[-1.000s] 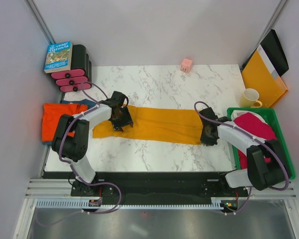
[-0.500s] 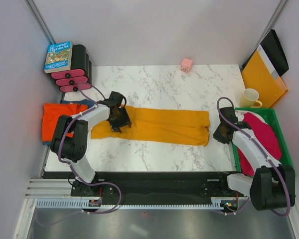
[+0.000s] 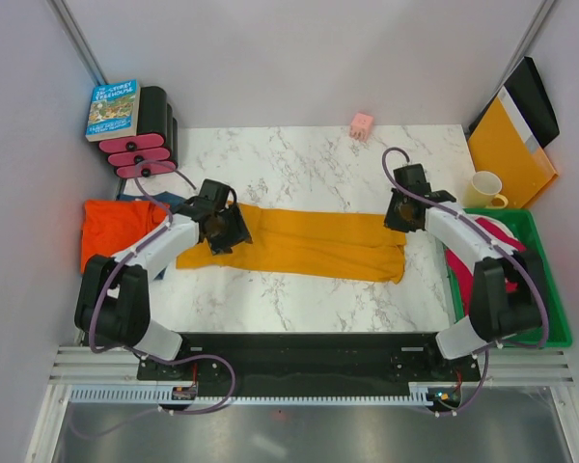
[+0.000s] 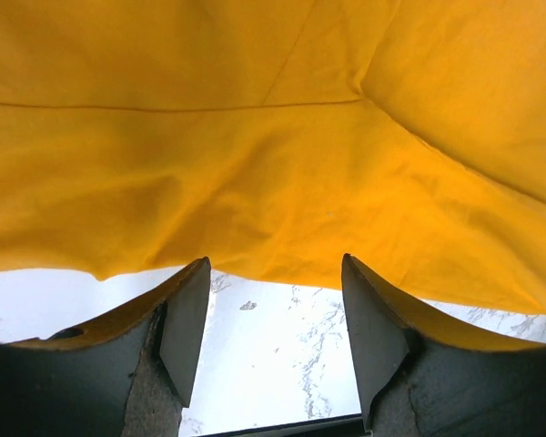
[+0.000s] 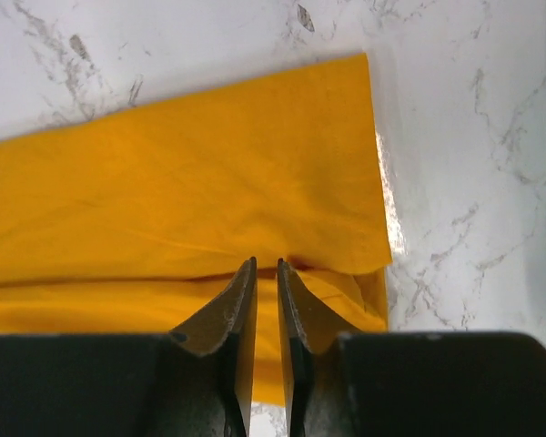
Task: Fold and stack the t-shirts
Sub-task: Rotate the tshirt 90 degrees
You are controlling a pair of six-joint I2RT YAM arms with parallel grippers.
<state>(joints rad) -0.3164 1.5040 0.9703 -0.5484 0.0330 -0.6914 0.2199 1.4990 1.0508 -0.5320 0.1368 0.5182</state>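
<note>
The mustard-yellow t-shirt (image 3: 309, 241) lies folded into 1 long strip across the middle of the marble table (image 3: 309, 164). The left gripper (image 4: 273, 273) hovers at its left end, jaws wide with nothing between them. The right gripper (image 5: 266, 264) hangs over the right end's far corner, jaws a narrow slit apart and empty. The red-orange t-shirt (image 3: 111, 227) lies at the table's left edge.
</note>
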